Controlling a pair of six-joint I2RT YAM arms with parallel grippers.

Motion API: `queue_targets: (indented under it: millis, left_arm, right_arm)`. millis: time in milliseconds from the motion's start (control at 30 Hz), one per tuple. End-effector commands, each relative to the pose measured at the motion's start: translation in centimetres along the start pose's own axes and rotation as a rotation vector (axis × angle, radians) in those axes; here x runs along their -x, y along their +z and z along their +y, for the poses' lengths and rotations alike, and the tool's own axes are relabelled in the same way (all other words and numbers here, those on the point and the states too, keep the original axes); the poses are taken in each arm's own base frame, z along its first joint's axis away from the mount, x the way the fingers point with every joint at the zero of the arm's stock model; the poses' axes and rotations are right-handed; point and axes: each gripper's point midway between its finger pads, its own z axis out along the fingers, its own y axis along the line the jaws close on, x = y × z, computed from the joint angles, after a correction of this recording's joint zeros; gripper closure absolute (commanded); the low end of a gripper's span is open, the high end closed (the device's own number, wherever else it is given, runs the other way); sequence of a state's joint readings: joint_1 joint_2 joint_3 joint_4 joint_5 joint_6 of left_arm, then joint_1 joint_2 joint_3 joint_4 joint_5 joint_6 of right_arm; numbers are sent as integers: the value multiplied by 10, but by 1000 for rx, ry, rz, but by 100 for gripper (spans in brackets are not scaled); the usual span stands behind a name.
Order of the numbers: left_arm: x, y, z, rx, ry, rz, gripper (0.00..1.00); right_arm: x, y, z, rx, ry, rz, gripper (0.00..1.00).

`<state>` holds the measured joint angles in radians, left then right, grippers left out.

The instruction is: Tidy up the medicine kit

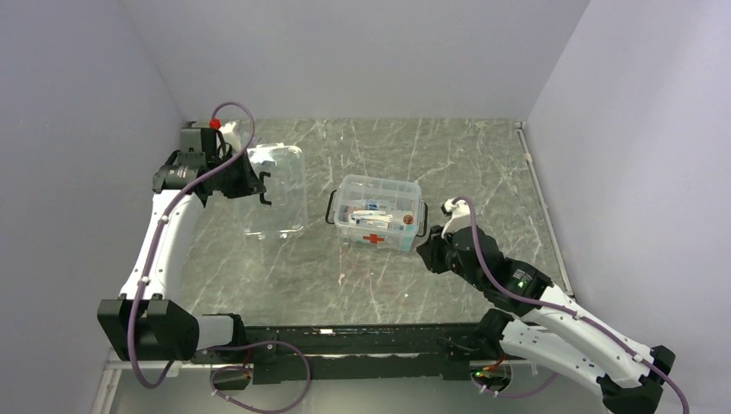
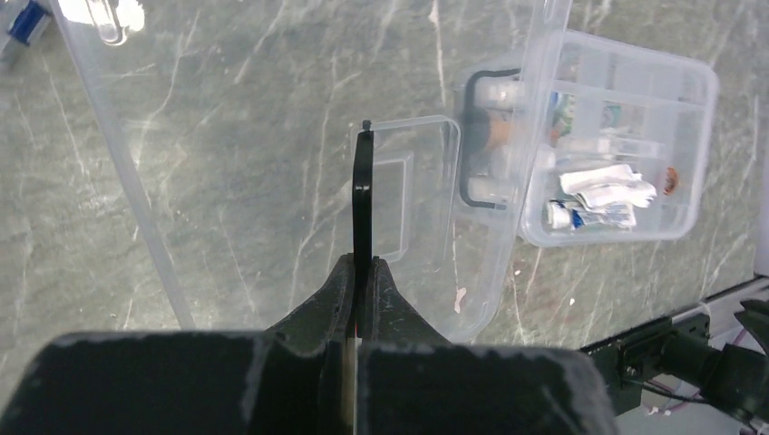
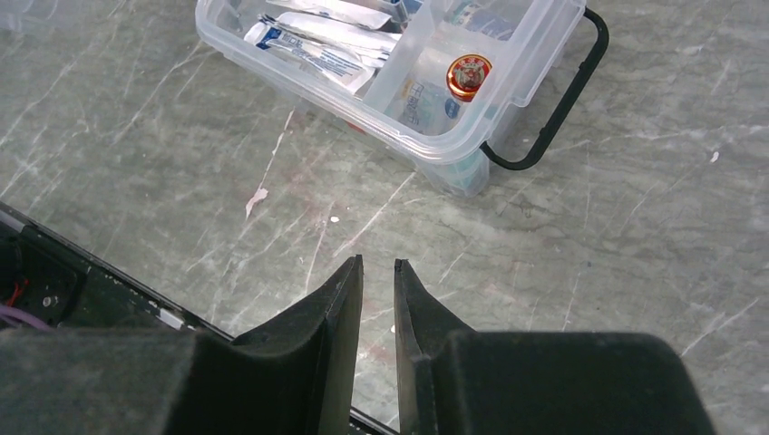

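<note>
The open medicine kit (image 1: 388,240) stands mid-surface (image 1: 483,164), reachable from above. The clear lid (image 1: 280,185), pinched in the left end effector (image 1: 259,185), blocks the far-left corner. Bare stretches lie between lid and kit, near the kit, and far right. The right end effector (image 1: 428,254) crowds the kit's near-right corner.

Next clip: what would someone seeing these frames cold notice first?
The clear lid stands out first: it is held up at the left of the table, pinched by its dark clip in the shut left hand. Next comes the open medicine kit mid-table, with a red cross on its front and packets in its compartments. The right hand hovers beside it, fingers slightly apart and empty.
</note>
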<state>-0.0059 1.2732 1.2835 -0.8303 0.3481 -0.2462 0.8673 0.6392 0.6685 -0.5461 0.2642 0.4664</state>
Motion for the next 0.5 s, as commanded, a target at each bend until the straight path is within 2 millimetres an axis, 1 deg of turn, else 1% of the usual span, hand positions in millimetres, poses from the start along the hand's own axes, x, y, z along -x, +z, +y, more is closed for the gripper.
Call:
queue_targets:
  millis: [0,133,200,300,400,467]
  left_arm:
    - [16,-22,-30,-129,168,-45,100]
    - [21,-23,-53,-165,284,-48,100]
    - [23,-23,-69,-179,358,-57,100]
    - [31,-24,-93,-213,486,-79,100]
    - [41,-27,-118,-266,577,-109,100]
    - [45,-24,-127,-275,623,-108,100]
  right_arm:
    - [21,-11,3,-2,-16,-40,78]
    - [28,-18,1,-15,-21,-47,78]
    - [32,-23,-1,-20,-22,-55,78]
    - [37,-31,-1,-19,-20,-65,78]
    - [41,-39,-4,-29,-8,-79,78]
    - [45,-45,-4,-21,-4,-95,78]
